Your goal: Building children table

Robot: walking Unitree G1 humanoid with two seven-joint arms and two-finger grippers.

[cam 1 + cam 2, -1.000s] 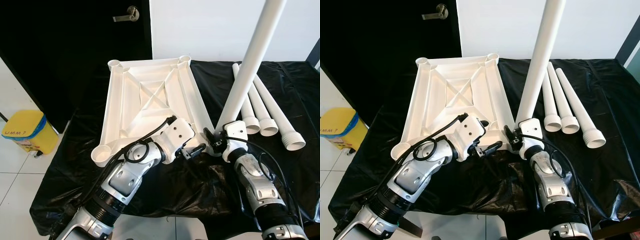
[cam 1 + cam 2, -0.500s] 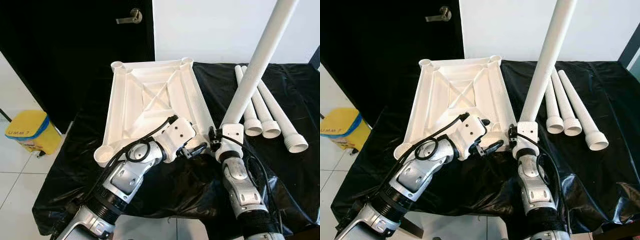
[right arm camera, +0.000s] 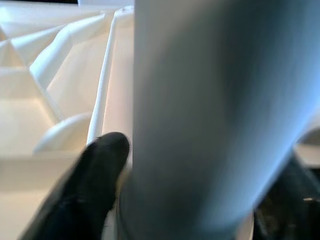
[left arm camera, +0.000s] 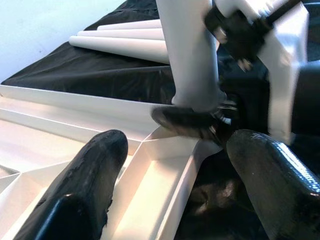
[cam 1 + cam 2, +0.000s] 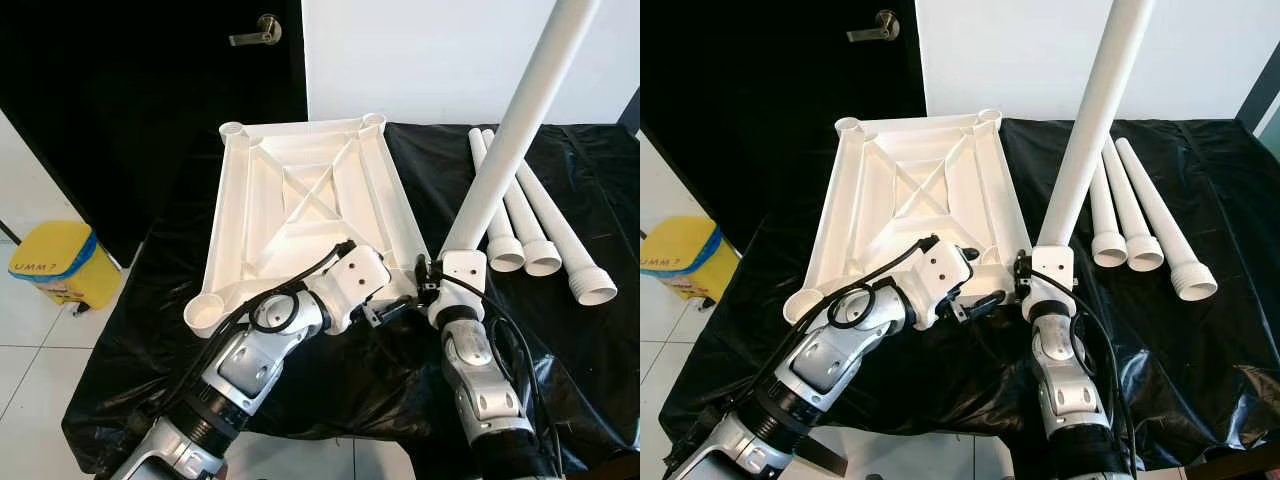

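Compared with a second ago, the right gripper, pinching the long white plastic leg tube, is turning its base in the near-right corner socket of the upturned white ribbed tabletop, while the spread left gripper is steadying that corner, so the leg is being screwed in.

Tabletop lies left of three legs.

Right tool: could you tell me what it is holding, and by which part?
The right tool grips the white table leg at its lower end, near the tabletop's corner.
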